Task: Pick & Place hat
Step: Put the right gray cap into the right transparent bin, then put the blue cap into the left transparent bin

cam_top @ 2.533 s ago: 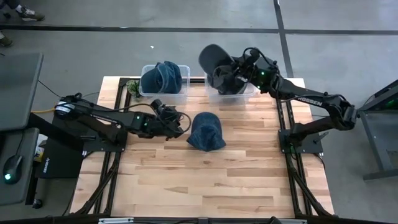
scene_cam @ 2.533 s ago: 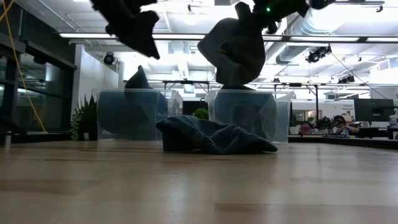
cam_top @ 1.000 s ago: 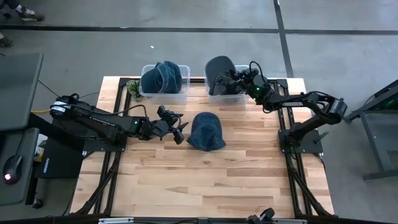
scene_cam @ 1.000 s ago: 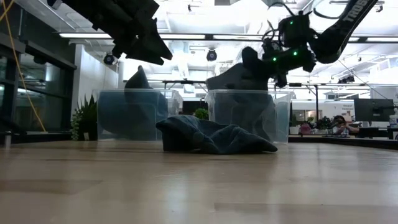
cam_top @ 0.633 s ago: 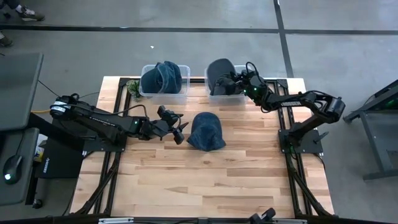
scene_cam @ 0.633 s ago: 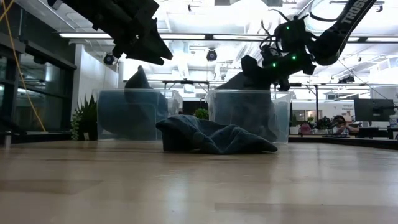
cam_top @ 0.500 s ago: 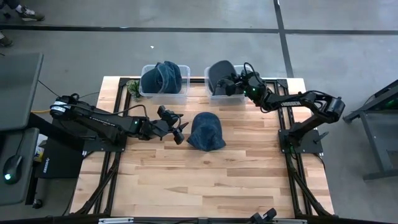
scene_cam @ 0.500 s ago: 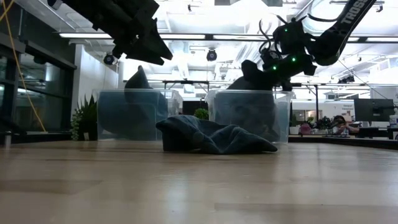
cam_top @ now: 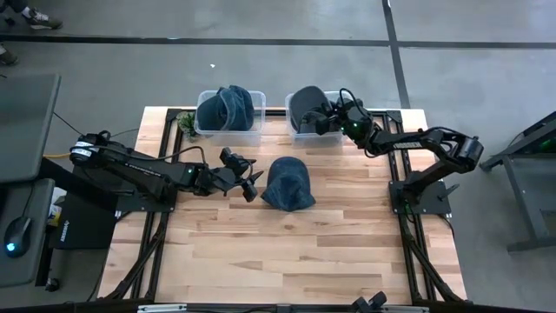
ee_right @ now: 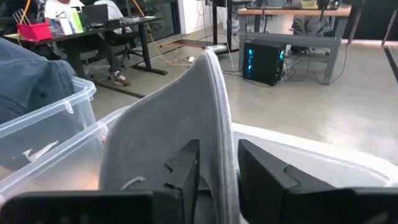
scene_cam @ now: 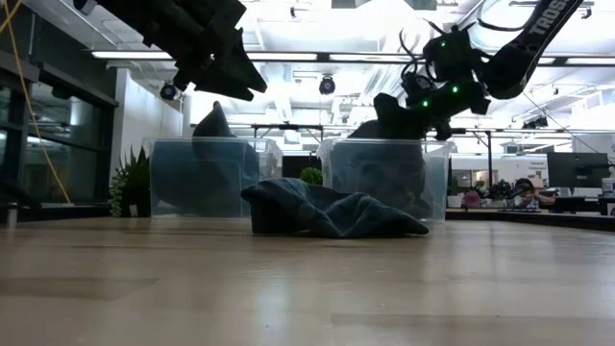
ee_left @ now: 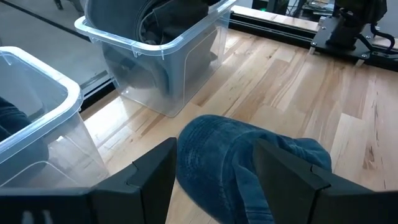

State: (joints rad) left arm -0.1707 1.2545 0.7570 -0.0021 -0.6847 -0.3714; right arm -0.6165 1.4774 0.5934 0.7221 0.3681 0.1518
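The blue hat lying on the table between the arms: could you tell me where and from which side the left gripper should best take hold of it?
Probably the soft edge of the blue hat nearest the left gripper, approached from the left and above. The open fingers already face that crumpled side in the left wrist view, so they can straddle a fold.

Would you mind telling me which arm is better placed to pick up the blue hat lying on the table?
The left. Its claw hovers open right beside the blue hat, while the right claw is over the right bin at the grey hat.
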